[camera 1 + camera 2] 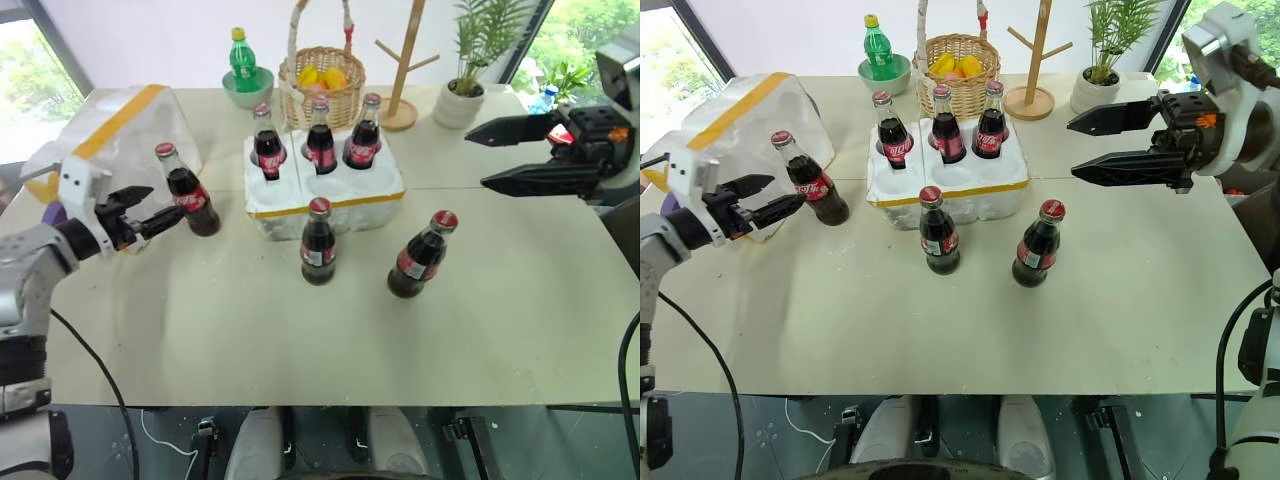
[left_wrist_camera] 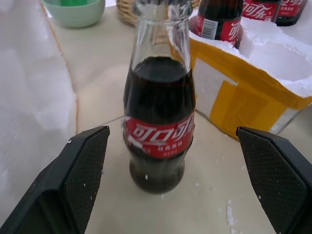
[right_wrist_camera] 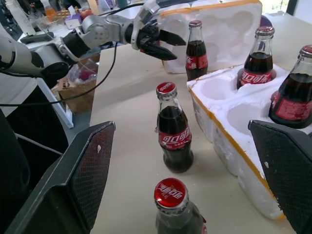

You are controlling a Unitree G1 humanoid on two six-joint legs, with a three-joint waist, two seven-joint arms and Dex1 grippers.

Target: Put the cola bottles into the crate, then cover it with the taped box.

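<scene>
The left gripper stood open beside a cola bottle. The right gripper hung open above the table. Three bottles stood in the crate.

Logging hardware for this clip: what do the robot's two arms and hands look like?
Left arm: silver-grey shell, white wrist block, thin black cable trailing below. Left hand: two tapered black fingers with cross-hatched inner pads. Right hand: longer black pointed fingers on a black body with red and orange parts, below a white-grey wrist housing; black cable alongside.
</scene>
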